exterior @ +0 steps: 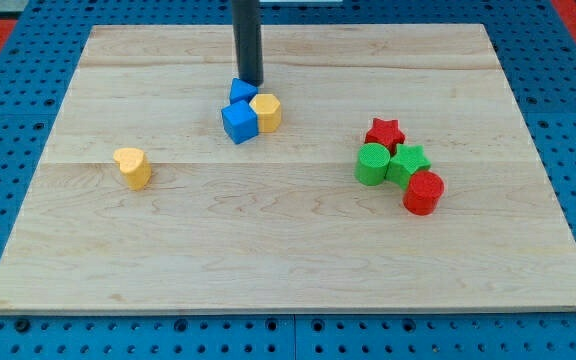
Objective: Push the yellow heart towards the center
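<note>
Blocks lie in three places on the pale wooden surface (288,250). Toward the view's left, alone, sits the yellow heart (133,167), well apart from everything else and left of the board's middle.

Near the view's top centre a tight cluster holds three pieces: a blue cube (239,121) at the front, a smaller blue block (242,90) just behind it whose shape I cannot make out, and a yellow hexagon-like block (266,112) touching the cube on the view's right.

My tip (251,83), the lower end of the dark rod, stands right at the rear of this cluster, just beside or touching the small blue block's upper right edge; contact cannot be told for sure. It is well apart from the yellow heart, up and to the view's right of it. No end effector with jaws shows here, only the plain rod, so nothing is gripped.

On the view's right, a second group bunches together: a red star (385,133) at the back, a green cylinder (372,164) to its lower left, a green star (408,162) beside that cylinder, and a red cylinder (423,192) at the front right, touching the green star.
</note>
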Tool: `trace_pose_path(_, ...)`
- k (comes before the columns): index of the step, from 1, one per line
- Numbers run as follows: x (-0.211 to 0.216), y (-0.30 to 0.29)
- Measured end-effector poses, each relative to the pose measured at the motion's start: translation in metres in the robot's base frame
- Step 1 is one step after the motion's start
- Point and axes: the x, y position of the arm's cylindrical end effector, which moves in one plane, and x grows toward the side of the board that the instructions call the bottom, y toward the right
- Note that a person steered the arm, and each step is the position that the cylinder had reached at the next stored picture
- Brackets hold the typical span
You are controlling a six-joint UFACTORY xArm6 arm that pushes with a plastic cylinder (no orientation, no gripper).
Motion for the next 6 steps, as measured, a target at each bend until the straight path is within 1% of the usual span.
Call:
trace_pose_path(1, -0.018, -0.085)
trace_pose_path(2, 0.052, -0.187)
trace_pose_path(3, 0.146, -0.241)
trace_pose_path(4, 0.194, -0.212)
trace_pose_path(5, 0.194, -0.143)
trace_pose_path(6, 0.186, -0.129)
